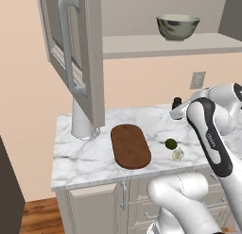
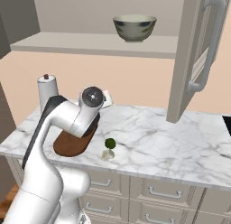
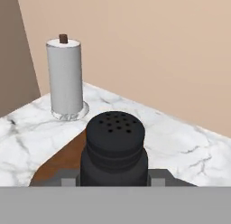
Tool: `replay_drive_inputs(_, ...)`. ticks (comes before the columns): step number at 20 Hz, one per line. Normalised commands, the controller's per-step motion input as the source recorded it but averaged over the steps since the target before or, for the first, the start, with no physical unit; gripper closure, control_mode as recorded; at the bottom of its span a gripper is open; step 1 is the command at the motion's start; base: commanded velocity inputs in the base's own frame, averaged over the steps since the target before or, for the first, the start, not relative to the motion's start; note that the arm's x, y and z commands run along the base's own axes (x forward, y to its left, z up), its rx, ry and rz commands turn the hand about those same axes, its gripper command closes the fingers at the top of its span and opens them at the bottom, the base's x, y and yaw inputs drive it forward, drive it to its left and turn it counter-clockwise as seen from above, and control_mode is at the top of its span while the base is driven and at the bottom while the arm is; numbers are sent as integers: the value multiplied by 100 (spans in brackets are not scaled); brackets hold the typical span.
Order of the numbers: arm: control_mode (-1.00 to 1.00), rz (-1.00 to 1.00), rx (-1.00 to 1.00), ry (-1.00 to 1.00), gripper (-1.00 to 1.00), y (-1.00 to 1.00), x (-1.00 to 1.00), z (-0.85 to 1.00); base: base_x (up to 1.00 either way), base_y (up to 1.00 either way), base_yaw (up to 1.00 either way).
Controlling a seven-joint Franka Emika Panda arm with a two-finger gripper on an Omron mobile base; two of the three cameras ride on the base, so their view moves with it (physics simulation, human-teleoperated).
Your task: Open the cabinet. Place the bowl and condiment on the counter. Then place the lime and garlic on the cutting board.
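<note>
The condiment [image 3: 115, 146], a dark shaker with a perforated top, sits between my finger tips, and my gripper [image 3: 115, 179] is shut on its sides. From the left base it shows as a dark cap [image 1: 177, 102] just above my gripper [image 1: 176, 113], over the back of the counter [image 1: 90, 155]. The bowl [image 1: 177, 26] stands on the shelf of the cabinet [image 1: 75, 54], whose doors hang open. The cutting board [image 1: 130, 146] lies bare on the marble. The lime [image 1: 170, 143] and the garlic [image 1: 178, 154] rest on the counter just right of the board.
A white paper-towel roll [image 1: 82, 122] stands at the back left of the counter, partly behind the open left door. The open right door [image 2: 198, 56] juts out above the counter. Drawer units [image 2: 158, 191] sit below.
</note>
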Motion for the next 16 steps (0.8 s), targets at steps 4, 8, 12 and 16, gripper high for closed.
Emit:
replay_drive_inputs(4, -100, 19, -1, 7, 100, 0, 100, -58, 0, 0, 0)
replay_drive_inputs(8, -100, 7, 0, 1, 100, 2, 100, -20, 0, 0, 0)
replay_drive_inputs(12, -100, 1, 0, 3, 100, 0, 100, -10, 0, 0, 0)
replay_drive_inputs(16, -100, 1, -4, 2, 100, 0, 92, -49, 0, 0, 0)
